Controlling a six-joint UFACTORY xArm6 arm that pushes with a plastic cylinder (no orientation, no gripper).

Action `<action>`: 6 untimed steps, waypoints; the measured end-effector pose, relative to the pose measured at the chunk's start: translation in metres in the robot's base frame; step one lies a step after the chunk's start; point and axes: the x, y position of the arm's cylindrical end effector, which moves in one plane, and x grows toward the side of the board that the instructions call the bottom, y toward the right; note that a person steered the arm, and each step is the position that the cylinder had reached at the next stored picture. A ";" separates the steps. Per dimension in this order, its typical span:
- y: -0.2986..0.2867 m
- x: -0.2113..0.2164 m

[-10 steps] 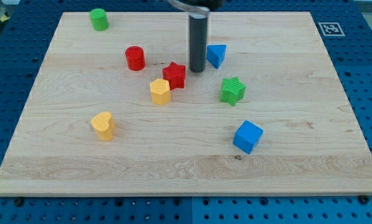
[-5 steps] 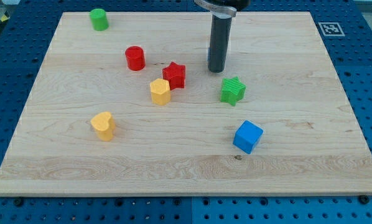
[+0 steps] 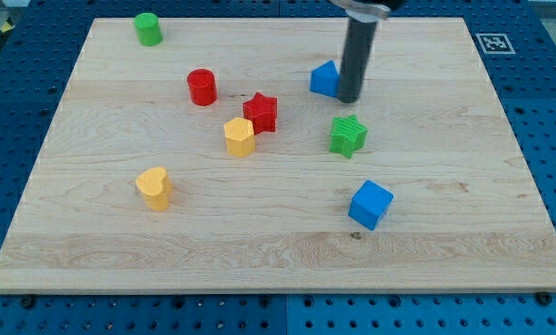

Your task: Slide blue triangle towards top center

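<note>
The blue triangle (image 3: 325,79) lies on the wooden board (image 3: 464,186), right of centre in the upper part. My tip (image 3: 350,99) stands just at the triangle's right side, at its lower right corner, touching or nearly touching it. The dark rod rises from there to the view's top and hides part of the triangle's right edge.
A red star (image 3: 261,112) and a yellow hexagon (image 3: 240,136) sit left of and below the triangle. A red cylinder (image 3: 202,87) is further left. A green star (image 3: 348,136) lies just below my tip. A blue cube (image 3: 370,205), a yellow heart (image 3: 153,187) and a green cylinder (image 3: 148,28) stand further off.
My tip has moved from the triangle's left side, across in front of it, to its right side. The triangle has stayed about where it was.
</note>
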 end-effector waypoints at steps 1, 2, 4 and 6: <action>-0.050 -0.015; -0.058 -0.035; -0.043 -0.065; -0.053 -0.090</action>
